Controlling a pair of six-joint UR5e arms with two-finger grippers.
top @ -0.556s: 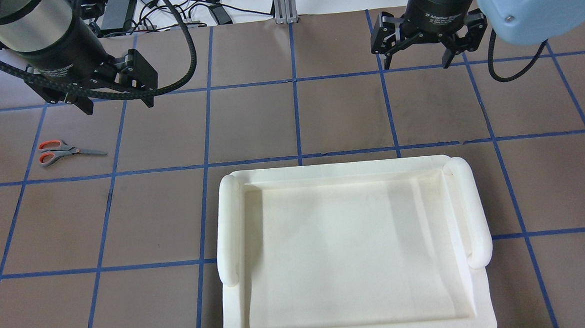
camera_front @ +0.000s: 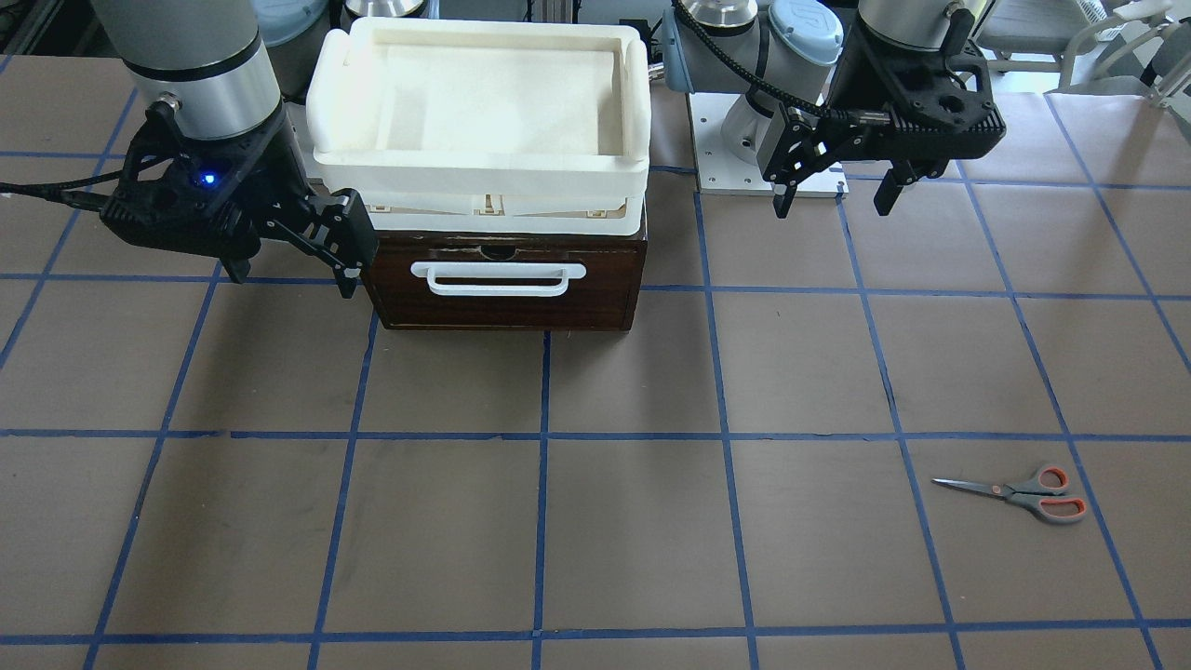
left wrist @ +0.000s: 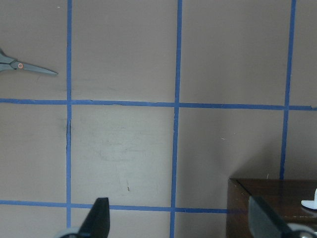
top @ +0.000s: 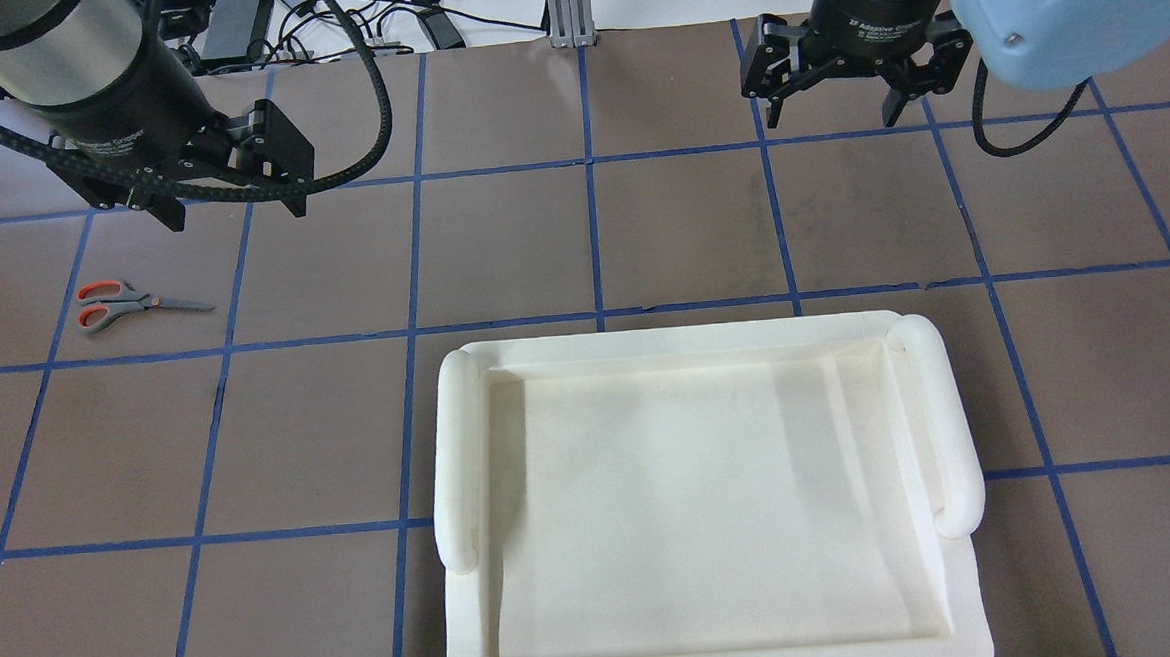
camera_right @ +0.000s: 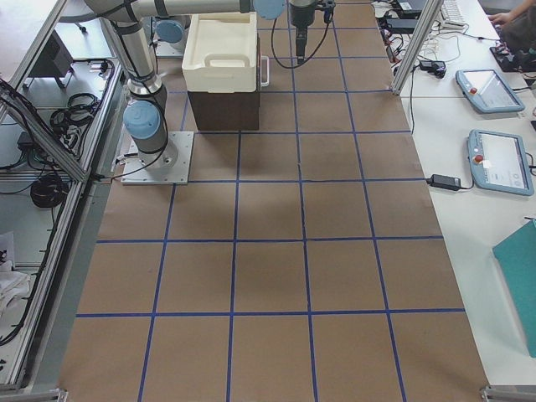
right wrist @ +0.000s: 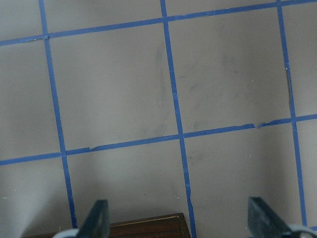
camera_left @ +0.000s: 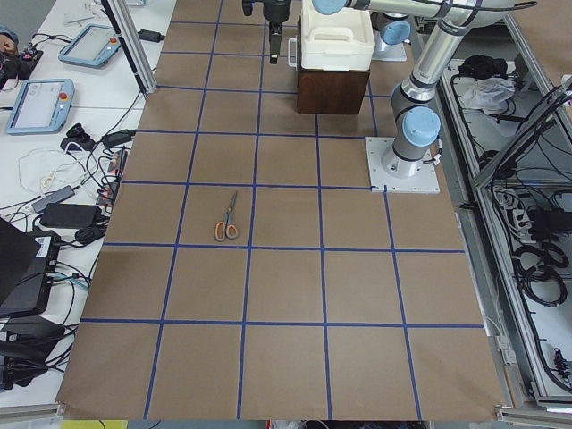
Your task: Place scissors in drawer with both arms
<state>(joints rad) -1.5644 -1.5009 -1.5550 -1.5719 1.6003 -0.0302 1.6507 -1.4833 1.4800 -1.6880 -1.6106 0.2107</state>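
Observation:
The scissors (top: 133,304) lie flat on the brown table at the left, handles left and blades right; they also show in the front view (camera_front: 1022,493) and the left wrist view (left wrist: 27,67). My left gripper (top: 237,217) hangs open and empty above the table, beyond and right of them. The dark brown drawer (camera_front: 502,288) is shut, its white bar handle (camera_front: 498,277) facing out. My right gripper (camera_front: 294,281) is open and empty beside the drawer's front corner; in the overhead view it (top: 833,122) is at the top right.
A white foam tray (camera_front: 479,158) sits on top of the drawer box and hides it in the overhead view (top: 451,446). Blue tape lines grid the table. Cables and devices lie past the far edge (top: 399,18).
My right gripper has moved slightly towards the top of the overhead view. The left gripper and the scissors have hardly moved.

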